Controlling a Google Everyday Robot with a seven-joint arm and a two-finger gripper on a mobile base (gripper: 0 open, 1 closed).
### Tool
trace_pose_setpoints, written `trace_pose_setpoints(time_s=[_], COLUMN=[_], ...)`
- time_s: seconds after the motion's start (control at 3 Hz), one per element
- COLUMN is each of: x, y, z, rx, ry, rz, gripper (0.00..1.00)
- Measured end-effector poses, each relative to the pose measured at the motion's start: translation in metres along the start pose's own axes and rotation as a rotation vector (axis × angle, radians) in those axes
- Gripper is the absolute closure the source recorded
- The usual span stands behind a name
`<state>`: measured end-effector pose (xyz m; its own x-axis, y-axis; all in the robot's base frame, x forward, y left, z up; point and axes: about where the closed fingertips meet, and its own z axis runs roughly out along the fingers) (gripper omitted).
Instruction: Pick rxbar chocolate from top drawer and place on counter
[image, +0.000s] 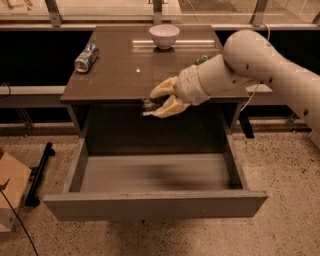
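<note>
The cream, two-fingered end effector pinches the rxbar chocolate (dark wrapper, pale patch, print unreadable, long axis unclear). It holds the bar at the near edge of the glossy brown table, above the open, shallow grey top drawer.

Gripper holding bar sits at counter front edge; counter middle just behind is bare. Bowl at back, can near left edge, both well apart. Drawer open below.
</note>
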<state>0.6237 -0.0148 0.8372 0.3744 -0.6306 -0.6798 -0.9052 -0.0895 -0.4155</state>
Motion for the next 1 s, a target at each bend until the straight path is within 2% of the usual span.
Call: trace_pose_setpoints(time_s=[0.33,0.67,1.0], x=[-0.021,-0.025,-0.008], y=[-0.046,-0.097,-0.149], z=[-0.011,-0.018,-0.023], rx=[0.016,0.078,0.162], ry=[0.042,0.045,0.007], rz=[-0.041,-0.002,0.074], gripper=[1.00,1.00,1.00])
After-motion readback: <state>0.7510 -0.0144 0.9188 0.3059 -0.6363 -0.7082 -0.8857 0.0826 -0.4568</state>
